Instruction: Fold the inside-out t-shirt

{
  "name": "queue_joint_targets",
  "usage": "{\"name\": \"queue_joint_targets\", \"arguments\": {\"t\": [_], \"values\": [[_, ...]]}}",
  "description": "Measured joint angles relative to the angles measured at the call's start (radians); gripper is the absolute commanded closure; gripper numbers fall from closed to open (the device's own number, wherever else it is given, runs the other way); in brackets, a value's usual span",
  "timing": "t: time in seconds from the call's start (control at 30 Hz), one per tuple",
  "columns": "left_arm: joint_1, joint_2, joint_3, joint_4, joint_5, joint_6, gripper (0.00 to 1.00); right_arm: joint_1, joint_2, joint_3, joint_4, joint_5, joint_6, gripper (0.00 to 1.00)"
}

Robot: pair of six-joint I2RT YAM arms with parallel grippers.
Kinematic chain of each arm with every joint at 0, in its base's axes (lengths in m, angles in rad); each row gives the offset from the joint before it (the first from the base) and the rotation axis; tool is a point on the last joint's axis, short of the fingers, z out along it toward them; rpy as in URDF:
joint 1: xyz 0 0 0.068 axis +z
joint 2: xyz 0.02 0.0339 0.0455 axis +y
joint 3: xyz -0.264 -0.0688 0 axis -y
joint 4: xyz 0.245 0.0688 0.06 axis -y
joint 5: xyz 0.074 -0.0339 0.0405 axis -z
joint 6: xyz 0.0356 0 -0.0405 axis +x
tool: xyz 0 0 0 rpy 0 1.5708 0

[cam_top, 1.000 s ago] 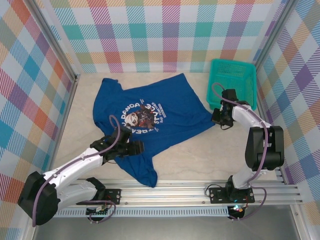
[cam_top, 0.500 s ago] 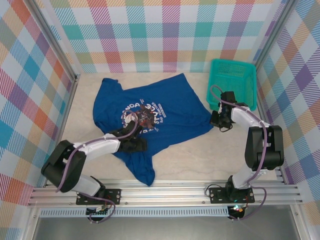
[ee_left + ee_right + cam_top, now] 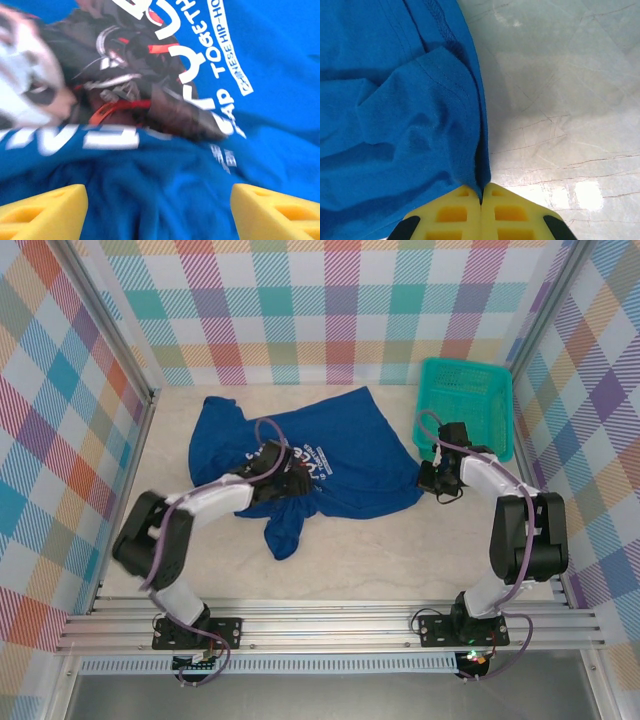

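The royal-blue t-shirt [image 3: 350, 455] lies spread across the far half of the table, print side up, its near part bunched into a narrow flap [image 3: 284, 537]. My left gripper [image 3: 283, 480] is moving just above the shirt beside the white lettering [image 3: 310, 462]. Its yellow fingers [image 3: 45, 210] stand wide apart, and rumpled blue cloth [image 3: 165, 75] spans the space between them [image 3: 159, 195]. My right gripper [image 3: 434, 480] is shut on the shirt's right edge [image 3: 465, 150], low over the tabletop, its yellow fingertips pressed together [image 3: 481, 194].
A teal mesh basket [image 3: 500, 410] stands at the far right, just beyond the right arm. Plaid walls close in three sides. Bare pale tabletop [image 3: 400, 550] lies between the shirt and the rail at the near edge.
My left arm has swung away from the near edge up over the print. The shirt's near flap has travelled with it and bunched up. The right gripper has hardly shifted.
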State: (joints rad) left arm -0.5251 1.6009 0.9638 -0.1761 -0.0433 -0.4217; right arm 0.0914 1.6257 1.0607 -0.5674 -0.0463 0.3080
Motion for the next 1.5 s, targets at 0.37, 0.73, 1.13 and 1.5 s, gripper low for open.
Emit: {"name": "queue_joint_targets", "arguments": {"t": [0.37, 0.73, 1.13, 1.5], "values": [[-0.133, -0.476, -0.383, -0.257, -0.001, -0.104, 0.32, 0.0, -0.002, -0.001, -0.001, -0.008, -0.011, 1.0], [-0.233, -0.366, -0.405, -0.228, 0.027, -0.044, 0.38, 0.004, -0.002, -0.002, -0.001, -0.022, -0.018, 1.0], [-0.312, -0.265, -0.36, -0.211, -0.042, 0.036, 0.45, 0.008, -0.002, -0.002, -0.001, -0.027, -0.033, 1.0], [-0.337, -0.225, -0.307, -0.253, -0.151, 0.071, 0.82, 0.009, -0.002, -0.002, -0.001, -0.03, -0.033, 1.0]]}}
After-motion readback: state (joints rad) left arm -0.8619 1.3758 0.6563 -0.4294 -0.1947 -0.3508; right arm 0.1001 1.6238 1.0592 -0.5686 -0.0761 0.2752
